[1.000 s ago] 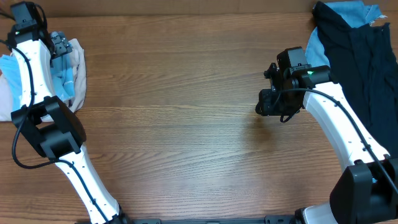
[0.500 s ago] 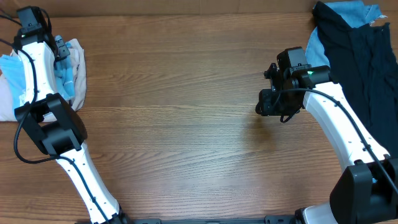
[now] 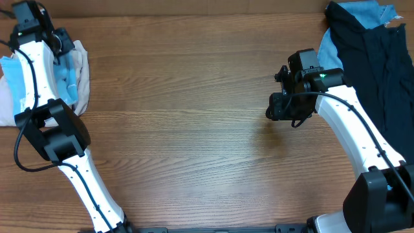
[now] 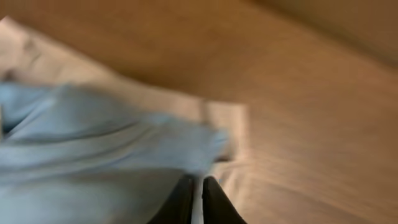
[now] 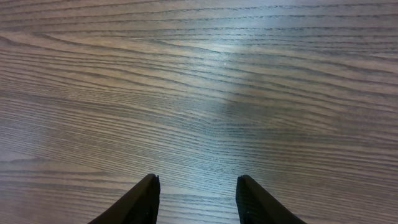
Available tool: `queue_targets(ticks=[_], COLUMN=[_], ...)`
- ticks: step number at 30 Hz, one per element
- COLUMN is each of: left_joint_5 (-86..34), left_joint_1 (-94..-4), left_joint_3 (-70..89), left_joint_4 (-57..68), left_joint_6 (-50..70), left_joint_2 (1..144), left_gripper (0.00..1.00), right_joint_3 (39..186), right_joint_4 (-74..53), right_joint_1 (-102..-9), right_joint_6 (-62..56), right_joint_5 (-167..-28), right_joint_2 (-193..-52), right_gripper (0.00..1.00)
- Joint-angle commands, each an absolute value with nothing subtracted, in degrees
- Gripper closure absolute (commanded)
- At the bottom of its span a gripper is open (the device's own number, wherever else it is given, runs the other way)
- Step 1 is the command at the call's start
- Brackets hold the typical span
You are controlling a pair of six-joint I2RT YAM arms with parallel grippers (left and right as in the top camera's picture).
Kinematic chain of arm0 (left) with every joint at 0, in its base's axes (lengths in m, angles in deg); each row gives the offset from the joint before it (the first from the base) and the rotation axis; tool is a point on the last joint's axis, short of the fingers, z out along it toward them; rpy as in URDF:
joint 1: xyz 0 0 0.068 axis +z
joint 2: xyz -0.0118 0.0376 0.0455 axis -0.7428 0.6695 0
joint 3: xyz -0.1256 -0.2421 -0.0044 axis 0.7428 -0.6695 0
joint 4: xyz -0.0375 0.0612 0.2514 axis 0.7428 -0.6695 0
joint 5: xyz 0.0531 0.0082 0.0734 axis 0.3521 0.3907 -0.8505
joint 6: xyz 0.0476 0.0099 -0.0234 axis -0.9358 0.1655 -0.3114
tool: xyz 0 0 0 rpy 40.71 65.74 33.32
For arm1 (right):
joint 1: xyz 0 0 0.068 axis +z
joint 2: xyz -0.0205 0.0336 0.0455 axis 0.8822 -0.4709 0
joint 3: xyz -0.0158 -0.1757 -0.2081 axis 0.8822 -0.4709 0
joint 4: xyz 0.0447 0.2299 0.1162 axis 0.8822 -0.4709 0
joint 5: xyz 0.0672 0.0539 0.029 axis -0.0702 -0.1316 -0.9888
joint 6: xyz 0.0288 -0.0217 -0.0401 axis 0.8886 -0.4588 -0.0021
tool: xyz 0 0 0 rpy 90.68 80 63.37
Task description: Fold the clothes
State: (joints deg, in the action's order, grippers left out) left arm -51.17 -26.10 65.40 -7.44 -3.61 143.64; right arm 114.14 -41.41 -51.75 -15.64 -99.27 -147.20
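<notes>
The clothes, a light sky-blue T-shirt (image 3: 68, 83), lie crumpled at the far left on a pale beige garment. My left gripper (image 3: 59, 40) is above the shirt's far edge. In the blurred left wrist view the shirt (image 4: 93, 130) fills the left side, and the left gripper (image 4: 197, 180) is shut, its fingers above the shirt's edge. No lettering shows. My right gripper (image 3: 279, 107) hovers over bare wood right of centre; in its wrist view the right gripper (image 5: 196, 182) is open with nothing between the fingers.
Beige trousers (image 3: 81, 59) lie under the shirt at the left edge, and the same beige cloth (image 4: 227, 118) shows beside it in the left wrist view. A dark navy garment (image 3: 381, 65) over a denim-blue one (image 3: 330, 46) fills the back right corner. The brown wooden table (image 3: 194, 129) lies between.
The left gripper has closed from wide open above the shirt's edge, and its wrist has shifted slightly. The right arm has not moved.
</notes>
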Motion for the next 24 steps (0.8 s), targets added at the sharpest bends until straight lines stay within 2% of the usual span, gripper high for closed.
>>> queue_targets(ticks=[1,8,10,12,14,16,19,23,24], left_joint_5=[-43.6,-44.9,-44.9,-45.4,-46.2,-47.3,-50.4,-52.1,-52.0], left_joint_1=[-26.6,-28.3,-28.5,-28.5,-28.5,-28.6,-29.3,-31.4,-32.5], left_joint_3=[67.1,66.1,66.2,66.4,66.5,66.5,66.5,66.5,66.5], left_joint_4=[-7.9,-10.9,-11.5,-12.6,-13.6,-15.1,-18.7,-24.6,-26.3], left_joint_6=[-3.3,-6.3,-6.0,-5.8,-5.3,-4.9,-5.0,-5.0,-5.0], left_joint_2=[143.7,144.1,144.0,143.2,141.7,139.9,136.6,132.8,132.0], left_gripper=[0.88,0.86,0.65,0.51,0.39,0.33,0.30,0.30,0.30], right_joint_3=[115.0,115.0,115.0,115.0,115.0,115.0,115.0,115.0,115.0], right_joint_4=[-40.9,-40.9,-40.9,-40.9,-40.6,-39.5,-37.1,-33.2,-31.9], right_joint_1=[-51.9,-51.9,-51.9,-51.9,-51.9,-51.9,-51.9,-51.9,-51.9], right_joint_6=[-15.8,-15.8,-15.8,-15.8,-15.8,-15.8,-15.5,-15.6,-15.6], right_joint_5=[-99.1,-99.1,-99.1,-99.1,-99.1,-99.1,-99.1,-100.5,-101.4], right_joint_2=[-145.6,-145.6,-145.6,-145.6,-145.6,-145.6,-145.6,-145.6,-145.6], right_gripper=[0.56,0.57,0.56,0.56,0.56,0.55,0.35,0.01,0.00])
